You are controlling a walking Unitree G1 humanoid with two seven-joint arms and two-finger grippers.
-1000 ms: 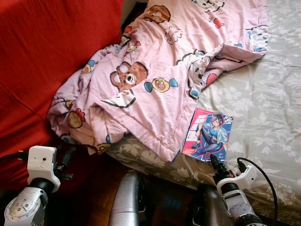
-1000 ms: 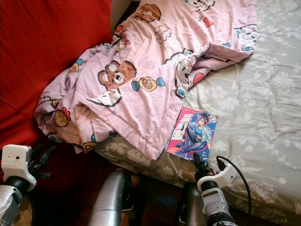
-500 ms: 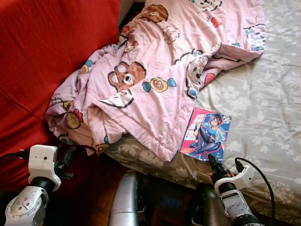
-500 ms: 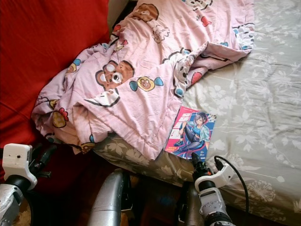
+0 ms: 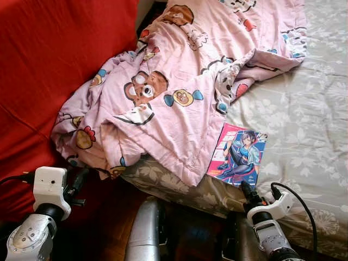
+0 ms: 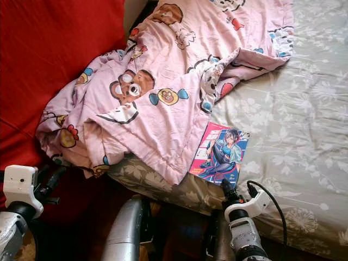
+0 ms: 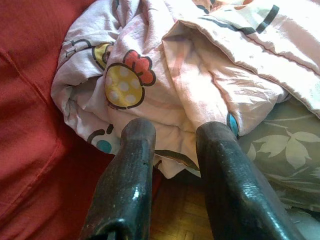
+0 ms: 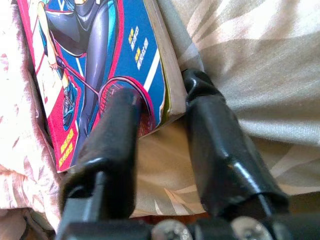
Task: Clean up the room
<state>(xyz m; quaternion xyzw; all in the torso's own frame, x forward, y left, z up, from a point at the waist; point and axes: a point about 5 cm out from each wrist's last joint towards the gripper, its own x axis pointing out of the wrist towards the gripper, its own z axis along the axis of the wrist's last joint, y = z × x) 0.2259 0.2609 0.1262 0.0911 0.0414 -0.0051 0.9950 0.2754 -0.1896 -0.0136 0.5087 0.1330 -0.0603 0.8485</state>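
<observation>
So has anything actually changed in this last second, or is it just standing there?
The right claw has stayed at the comic book, its fingers still straddling the near corner, not yet closed. The book, the pink blanket and the left claw stayed put.

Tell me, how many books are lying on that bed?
1. The book lies on the grey sheet near the bed's edge, beside the pink blanket, just ahead of the right gripper. The blanket could be hiding others.
</observation>
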